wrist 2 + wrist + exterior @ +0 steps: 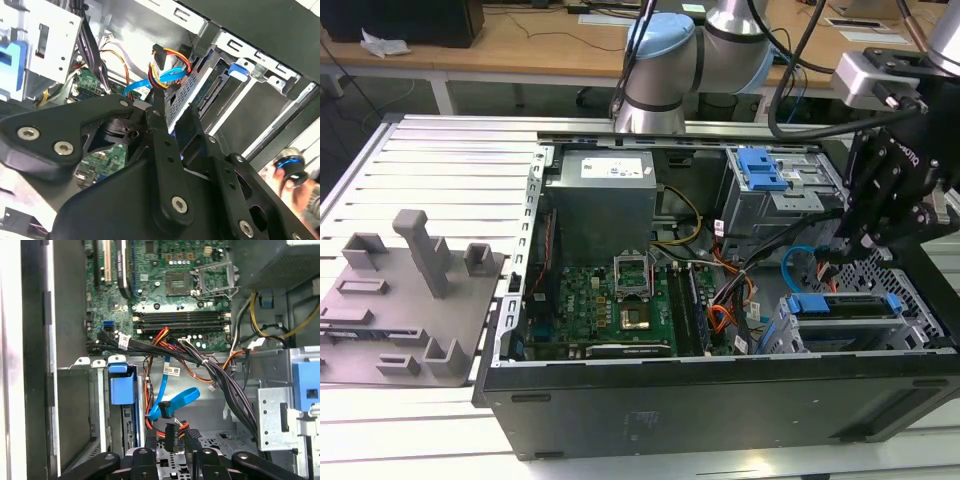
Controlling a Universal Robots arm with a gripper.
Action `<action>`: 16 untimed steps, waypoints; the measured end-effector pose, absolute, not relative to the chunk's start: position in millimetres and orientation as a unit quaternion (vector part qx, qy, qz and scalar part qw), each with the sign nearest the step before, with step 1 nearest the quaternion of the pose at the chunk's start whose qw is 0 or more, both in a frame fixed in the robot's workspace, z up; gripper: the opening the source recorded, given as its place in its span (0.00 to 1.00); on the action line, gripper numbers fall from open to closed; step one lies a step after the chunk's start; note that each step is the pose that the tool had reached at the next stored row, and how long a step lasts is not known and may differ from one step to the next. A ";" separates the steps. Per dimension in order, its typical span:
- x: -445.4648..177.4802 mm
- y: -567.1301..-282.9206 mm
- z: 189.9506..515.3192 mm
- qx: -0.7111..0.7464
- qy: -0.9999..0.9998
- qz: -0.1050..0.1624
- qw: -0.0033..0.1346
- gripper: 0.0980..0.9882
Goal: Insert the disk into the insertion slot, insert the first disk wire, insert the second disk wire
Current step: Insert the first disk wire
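Disk [842,306] sits in insertion slot [923,322], exterior view; end effector [867,240] grip: empty.

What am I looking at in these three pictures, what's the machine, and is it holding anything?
It's a robot arm working inside an open computer case on a slatted metal table. One camera watches from off the arm; two ride near its wrist. Its black hand hangs over the drive cage, where the blue-framed hard drive already sits, near a looped light-blue cable, seen in the first wrist view. It isn't gripping anything. A grey fixture plate lies beside the case.
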State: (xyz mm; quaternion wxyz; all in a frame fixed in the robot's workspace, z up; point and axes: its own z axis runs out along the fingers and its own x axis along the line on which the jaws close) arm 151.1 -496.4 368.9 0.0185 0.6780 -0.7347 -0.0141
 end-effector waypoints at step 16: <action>149.3 -493.0 352.0 0.668 -0.744 -0.013 0.019 0.14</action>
